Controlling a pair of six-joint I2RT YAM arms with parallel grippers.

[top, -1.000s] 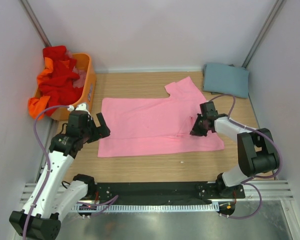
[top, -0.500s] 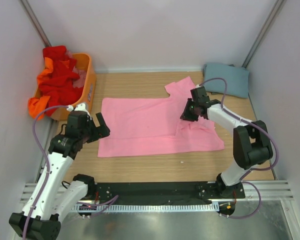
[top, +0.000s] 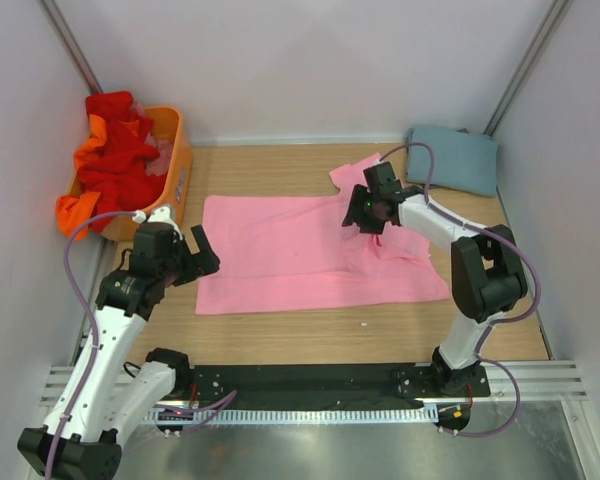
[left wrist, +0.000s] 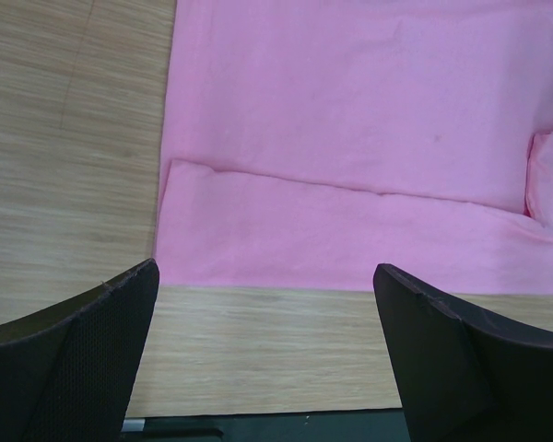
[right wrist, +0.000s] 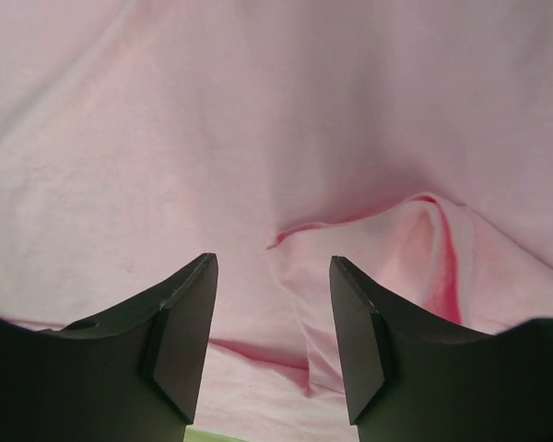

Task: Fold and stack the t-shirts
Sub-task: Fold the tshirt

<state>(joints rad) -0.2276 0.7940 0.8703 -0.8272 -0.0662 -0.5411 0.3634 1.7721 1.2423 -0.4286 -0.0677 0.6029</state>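
Note:
A light pink t-shirt (top: 290, 250) lies spread flat on the wooden table, one sleeve pointing to the back. My right gripper (top: 360, 214) hovers low over its right part near that sleeve. In the right wrist view its jaws (right wrist: 272, 262) stand open, with a rumpled fold of pink cloth (right wrist: 258, 110) beneath them and nothing pinched. My left gripper (top: 195, 262) is wide open beside the shirt's near left corner; its wrist view shows the gripper (left wrist: 265, 272) above bare wood and the shirt's near edge (left wrist: 350, 110). A folded grey-blue t-shirt (top: 452, 158) rests at the back right.
An orange plastic basket (top: 180, 170) stands at the back left, heaped with red t-shirts (top: 120, 160), and an orange one (top: 75, 212) hangs over its near side. Grey walls close in the table on the left, back and right. A black rail runs along the near edge.
My right gripper has travelled back and to the left across the pink shirt, pulling cloth with it, and its jaws have opened and let the cloth go. The left arm has not moved.

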